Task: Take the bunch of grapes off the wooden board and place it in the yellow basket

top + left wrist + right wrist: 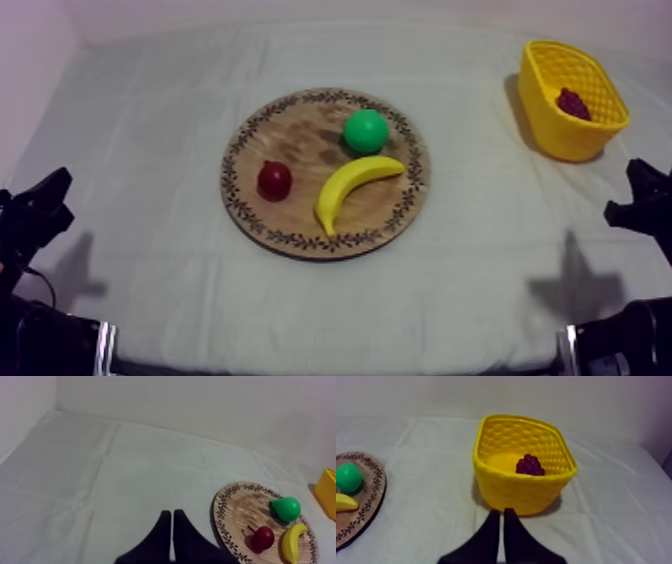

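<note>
bunch of grapes (530, 465) lies in the yellow basket (522, 490) beyond the right tool (502, 512), closed on nothing

It looks like a robotics lab: a desk (140, 150) under plain grey-white cloth, a pale wall (200, 406) behind, black left arm (35, 215) and right arm (640, 200) at its edge, a toy banana (352, 185) on a wooden board (300, 130).

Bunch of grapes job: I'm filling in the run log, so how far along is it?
Done: the purple bunch of grapes lies inside the yellow lattice basket; the round wooden board with a patterned rim holds the green pear, yellow banana and small red fruit. In hand: nothing; the left gripper beside the board and the right gripper before the basket are shut on nothing. Left: apparently nothing.
</note>
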Controlling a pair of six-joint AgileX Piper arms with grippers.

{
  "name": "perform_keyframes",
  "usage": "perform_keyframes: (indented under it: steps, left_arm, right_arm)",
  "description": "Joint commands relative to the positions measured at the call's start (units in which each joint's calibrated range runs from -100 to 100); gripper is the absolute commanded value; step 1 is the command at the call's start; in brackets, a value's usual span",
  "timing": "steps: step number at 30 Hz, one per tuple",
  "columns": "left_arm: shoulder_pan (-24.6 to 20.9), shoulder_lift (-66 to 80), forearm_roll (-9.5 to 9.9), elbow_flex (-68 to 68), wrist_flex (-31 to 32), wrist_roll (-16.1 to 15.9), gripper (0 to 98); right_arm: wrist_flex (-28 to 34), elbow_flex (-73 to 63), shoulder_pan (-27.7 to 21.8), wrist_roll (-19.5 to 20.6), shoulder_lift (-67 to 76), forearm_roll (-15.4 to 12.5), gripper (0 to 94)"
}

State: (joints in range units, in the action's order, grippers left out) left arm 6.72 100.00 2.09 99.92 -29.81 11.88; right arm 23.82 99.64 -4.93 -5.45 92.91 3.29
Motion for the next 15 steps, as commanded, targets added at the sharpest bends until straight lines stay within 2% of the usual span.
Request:
perform_keyframes:
  steps: [1, 5, 11, 15]
  left_arm:
    - [0.0, 0.0, -0.02, 0.0, 0.0, 0.0, 0.1]
    - [0.0, 0.0, -0.02, 0.0, 0.0, 0.0, 0.1]
    - [0.0, 0.0, -0.02, 0.0, 0.0, 0.0, 0.1]
    - [0.0, 0.0, -0.02, 0.0, 0.0, 0.0, 0.1]
  right_arm:
    - [1.7, 0.0, 0.0, -2.7, 1.6, -2.7, 0.7]
    - [4.8, 0.1, 0.1, -4.3, 2.6, -6.0, 0.7]
    - [9.0, 0.1, 1.0, -1.4, 2.8, -5.6, 1.0]
    - [10.4, 0.1, 1.4, -1.3, 2.8, -5.0, 6.1]
